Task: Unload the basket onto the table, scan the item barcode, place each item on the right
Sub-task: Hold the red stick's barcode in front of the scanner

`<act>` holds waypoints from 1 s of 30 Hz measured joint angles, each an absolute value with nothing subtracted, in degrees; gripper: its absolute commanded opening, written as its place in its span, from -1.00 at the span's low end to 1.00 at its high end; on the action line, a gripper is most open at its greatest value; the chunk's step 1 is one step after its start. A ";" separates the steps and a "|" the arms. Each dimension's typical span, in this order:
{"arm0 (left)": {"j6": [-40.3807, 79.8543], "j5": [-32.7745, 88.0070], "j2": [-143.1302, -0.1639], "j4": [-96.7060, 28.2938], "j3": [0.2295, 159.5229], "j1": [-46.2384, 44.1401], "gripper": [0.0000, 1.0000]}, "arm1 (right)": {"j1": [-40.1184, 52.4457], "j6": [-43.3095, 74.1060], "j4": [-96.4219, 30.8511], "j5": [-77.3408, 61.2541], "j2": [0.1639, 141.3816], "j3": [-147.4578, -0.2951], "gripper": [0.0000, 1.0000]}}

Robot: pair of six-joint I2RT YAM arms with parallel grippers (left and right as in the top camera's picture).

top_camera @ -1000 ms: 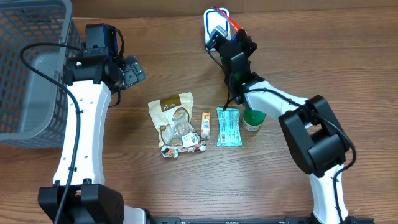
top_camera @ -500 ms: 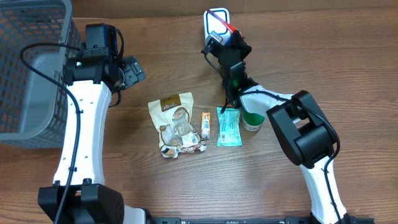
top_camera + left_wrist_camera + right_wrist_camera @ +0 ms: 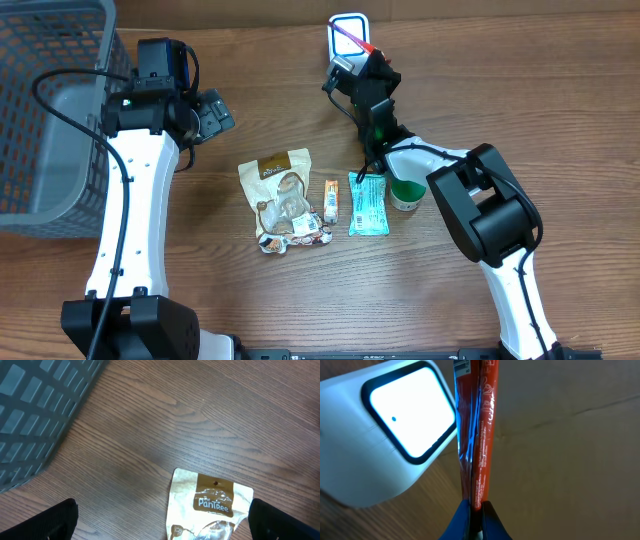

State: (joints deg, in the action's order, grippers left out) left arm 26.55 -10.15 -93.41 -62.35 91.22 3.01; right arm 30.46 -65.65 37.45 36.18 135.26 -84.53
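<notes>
Beside the white scanner (image 3: 385, 435), a thin, glossy red-orange packet (image 3: 482, 425), edge-on.

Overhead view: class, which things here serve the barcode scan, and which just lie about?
In use: red packet, scanner, right gripper.
Lying about: brown pouch, small bar, teal packet, green tub, basket.
</notes>
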 measured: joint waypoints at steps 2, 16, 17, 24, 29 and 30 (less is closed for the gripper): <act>26.55 -10.15 -93.41 -62.33 91.24 3.01 1.00 | 30.46 -65.60 37.32 36.18 136.09 -84.53 -0.93; 26.55 -10.15 -93.41 -62.33 91.24 3.01 0.99 | 30.37 -59.79 32.49 36.51 137.32 -84.55 -0.93; 26.57 -10.15 -93.41 -62.35 91.24 3.01 0.99 | 30.35 -59.51 32.71 36.69 137.34 -84.55 -0.93; 26.57 -10.15 -93.41 -62.35 91.24 3.01 1.00 | 30.30 -58.22 32.60 37.26 137.34 -84.55 -0.93; 26.55 -10.15 -93.41 -62.33 91.22 3.01 0.99 | 30.30 -58.00 29.93 37.50 137.34 -84.55 -0.93; 26.57 -10.15 -93.41 -62.33 91.24 3.01 0.99 | 30.30 -57.95 29.21 37.52 137.34 -84.58 -0.93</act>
